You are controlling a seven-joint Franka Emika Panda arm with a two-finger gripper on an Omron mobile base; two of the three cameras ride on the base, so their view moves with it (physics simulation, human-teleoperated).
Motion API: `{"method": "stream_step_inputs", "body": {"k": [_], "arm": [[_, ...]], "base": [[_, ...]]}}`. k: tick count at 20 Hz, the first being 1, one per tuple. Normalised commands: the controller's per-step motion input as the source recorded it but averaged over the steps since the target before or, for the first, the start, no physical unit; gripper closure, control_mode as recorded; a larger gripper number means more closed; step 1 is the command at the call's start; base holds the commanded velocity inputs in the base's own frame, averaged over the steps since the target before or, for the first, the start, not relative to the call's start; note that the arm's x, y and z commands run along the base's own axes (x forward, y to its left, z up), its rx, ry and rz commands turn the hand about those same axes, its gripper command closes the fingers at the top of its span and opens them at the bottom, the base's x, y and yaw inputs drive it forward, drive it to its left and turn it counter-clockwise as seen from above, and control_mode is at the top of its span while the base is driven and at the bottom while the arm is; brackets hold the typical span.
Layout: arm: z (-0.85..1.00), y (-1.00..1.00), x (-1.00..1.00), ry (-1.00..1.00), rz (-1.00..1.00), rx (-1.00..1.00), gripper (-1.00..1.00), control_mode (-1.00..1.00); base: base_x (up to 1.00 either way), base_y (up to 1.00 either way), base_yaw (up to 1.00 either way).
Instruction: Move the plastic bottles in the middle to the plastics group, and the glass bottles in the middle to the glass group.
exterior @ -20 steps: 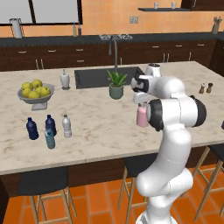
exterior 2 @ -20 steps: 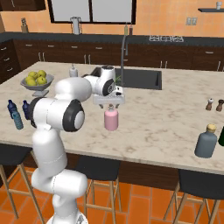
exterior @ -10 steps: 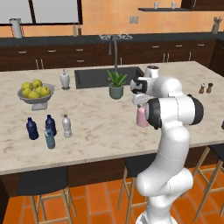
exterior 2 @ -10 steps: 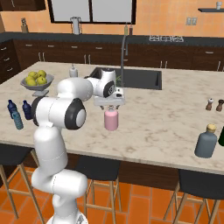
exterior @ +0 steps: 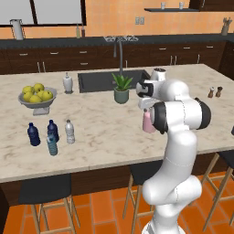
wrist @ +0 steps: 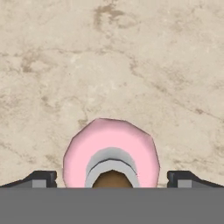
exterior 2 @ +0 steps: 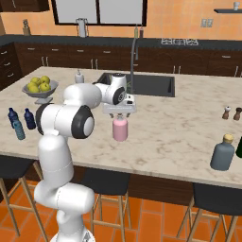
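The squat pink glass bottle point(exterior 2: 120, 130) stands upright mid-counter, in front of the sink. My gripper point(exterior 2: 120, 115) hangs straight above it, open, one fingertip point(wrist: 43, 178) on each side of the neck and apart from it. From above, the pink bottle point(wrist: 111, 146) shows its dark top between the tips. Its body point(exterior: 147, 123) peeks out beside my arm. At the counter's left stand the clear grey-capped bottle point(exterior: 69, 131), the teal bottle point(exterior: 52, 145) and two navy bottles point(exterior: 33, 134) point(exterior: 53, 128). Two tiny brown bottles point(exterior 2: 227, 112) point(exterior 2: 237, 114) stand far right.
A bowl of yellow fruit point(exterior: 38, 97) and a white bottle point(exterior: 67, 83) sit at the back left. A potted plant point(exterior: 121, 89) stands by the sink point(exterior: 109, 80). A grey-blue bottle point(exterior 2: 222, 152) stands near the right front edge. Stools line the near side.
My hand has sunk slightly over the pink bottle's neck. The bottle and the other things have stayed where they were.
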Motion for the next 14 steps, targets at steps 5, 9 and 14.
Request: {"method": "stream_step_inputs", "body": {"k": [5, 9, 14], "arm": [[-0.04, 0.00, 0.00, 0.00, 0.00, 0.00, -1.00, -1.00], [-0.05, 0.00, 0.00, 0.01, 0.00, 0.00, 1.00, -1.00], [0.00, 0.00, 0.00, 0.02, 0.00, 0.00, 1.00, -1.00]], "base": [[0.00, 0.00, 0.00], [0.00, 0.00, 0.00], [0.00, 0.00, 0.00]]}}
